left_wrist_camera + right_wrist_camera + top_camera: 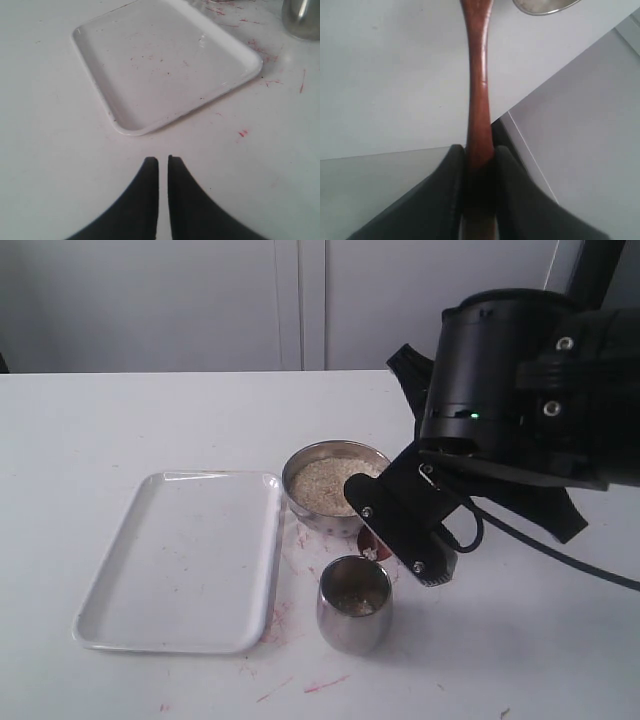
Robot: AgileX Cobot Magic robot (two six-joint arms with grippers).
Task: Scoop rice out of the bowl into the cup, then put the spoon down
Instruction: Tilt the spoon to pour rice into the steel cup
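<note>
Two grippers show. We see the right gripper clamped on the spoon handle, its scoop end between the bowl of rice and the cup standing just beside the bowl. The left gripper is closed on nothing, near the tray left of the bowl.

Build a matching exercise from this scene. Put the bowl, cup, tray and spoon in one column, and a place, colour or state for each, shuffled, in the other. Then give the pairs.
Column one
1. bowl
2. cup
3. tray
4. spoon

Column two
A. clamped by its handle in the right gripper
B. white, flat and rectangular, on the left of the exterior view
C. wide, shallow steel, filled with rice
D. tall, narrow, shiny steel, standing in front of the wider vessel

Pairs: 1-C, 2-D, 3-B, 4-A
</note>
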